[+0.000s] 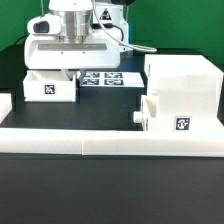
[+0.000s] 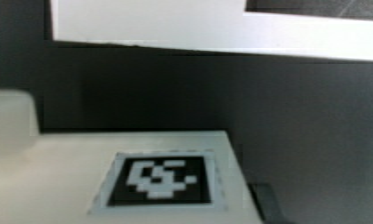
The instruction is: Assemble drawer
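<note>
A small white drawer tray (image 1: pixel 50 86) with a square tag on its front stands on the black table at the exterior view's left. My gripper (image 1: pixel 62 68) hangs straight over it, with the fingers down at the tray's right wall; their tips are hidden, so I cannot tell whether they grip. In the wrist view the same tray's tagged face (image 2: pixel 162 178) fills the lower part, blurred. The tall white box housing (image 1: pixel 185 85) stands at the right. A second tray (image 1: pixel 152 112) with a knob sits partly inside its lower opening.
The marker board (image 1: pixel 101 77) lies flat between the tray and the housing. A long low white rail (image 1: pixel 100 138) runs across the front, also seen in the wrist view (image 2: pixel 201 30). Its raised end (image 1: pixel 5 104) stands at the far left.
</note>
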Controlling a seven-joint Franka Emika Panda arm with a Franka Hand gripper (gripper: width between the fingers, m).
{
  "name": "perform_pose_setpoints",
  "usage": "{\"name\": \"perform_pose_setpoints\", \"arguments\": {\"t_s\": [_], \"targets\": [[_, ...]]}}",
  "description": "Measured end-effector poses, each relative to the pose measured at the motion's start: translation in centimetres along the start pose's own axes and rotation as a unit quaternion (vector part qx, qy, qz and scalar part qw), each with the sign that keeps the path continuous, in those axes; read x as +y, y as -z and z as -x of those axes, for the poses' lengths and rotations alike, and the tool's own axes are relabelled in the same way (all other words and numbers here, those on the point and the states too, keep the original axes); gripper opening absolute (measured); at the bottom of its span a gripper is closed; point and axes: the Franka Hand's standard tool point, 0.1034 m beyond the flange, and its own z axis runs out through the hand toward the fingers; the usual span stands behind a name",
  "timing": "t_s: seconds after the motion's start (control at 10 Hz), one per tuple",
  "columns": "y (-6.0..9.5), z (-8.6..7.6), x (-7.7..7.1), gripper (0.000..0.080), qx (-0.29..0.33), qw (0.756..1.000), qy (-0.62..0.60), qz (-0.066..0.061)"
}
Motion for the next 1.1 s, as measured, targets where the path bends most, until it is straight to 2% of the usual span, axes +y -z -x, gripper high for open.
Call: {"name": "perform_pose_setpoints", "arguments": {"t_s": [0.4, 0.5, 0.6, 0.8, 1.0, 1.1], "targets": [[0.0, 0.0, 0.0, 0.0042, 0.000, 1.000, 0.000, 0.000], [0.2, -0.3, -0.5, 0.0042, -0.001, 1.000, 0.014, -0.001], [0.9, -1.5, -2.1, 0.0042, 0.003, 0.999, 0.050, 0.001], [2.5, -3.7, -4.4, 0.0042, -0.014, 0.997, 0.080, -0.009], [4.3, -6.8, -5.5, 0.0042, -0.015, 0.995, 0.096, -0.017], [4.8, -7.6, -5.6, 0.0042, -0.022, 0.994, 0.106, -0.021]]}}
